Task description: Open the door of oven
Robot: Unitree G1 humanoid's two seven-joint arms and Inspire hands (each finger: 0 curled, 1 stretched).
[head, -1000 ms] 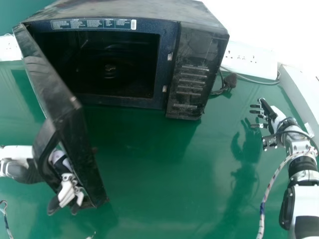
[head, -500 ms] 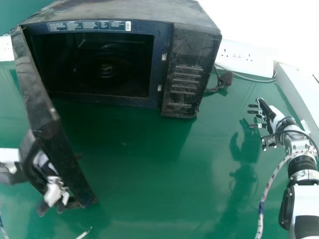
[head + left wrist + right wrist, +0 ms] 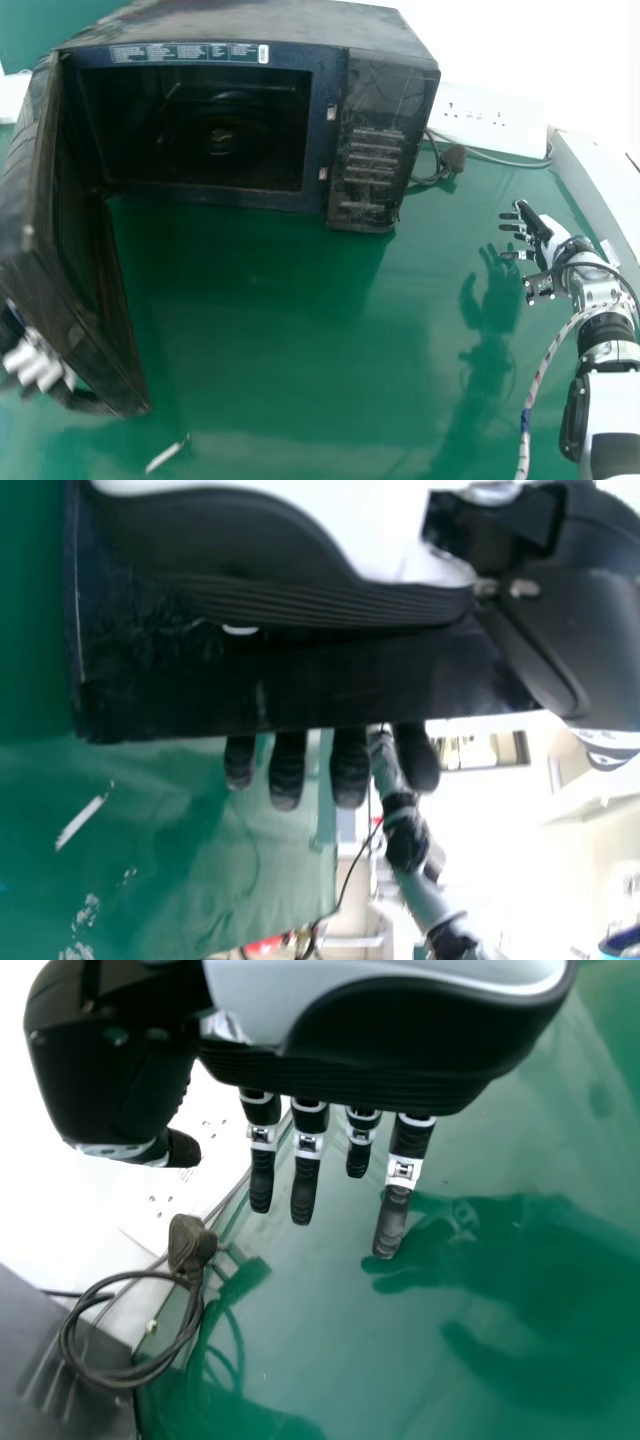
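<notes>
Head view shows oven (image 3: 380, 130) with door (image 3: 50, 290) open; left hand (image 3: 32, 365) is at door, fingers straight, slightly apart; right hand (image 3: 553, 240) is spread over table (image 3: 280, 330).

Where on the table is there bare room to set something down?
On the table before the oven, between the open door and the right robot hand; a white streak lies near the door. Crowded: where the left robot hand meets the door, and right of the oven, with plug and cord.

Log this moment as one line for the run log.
oven: cavity exposed | door: swung wide open | left hand: at door's outer side | right hand: open, clear of oven
</notes>
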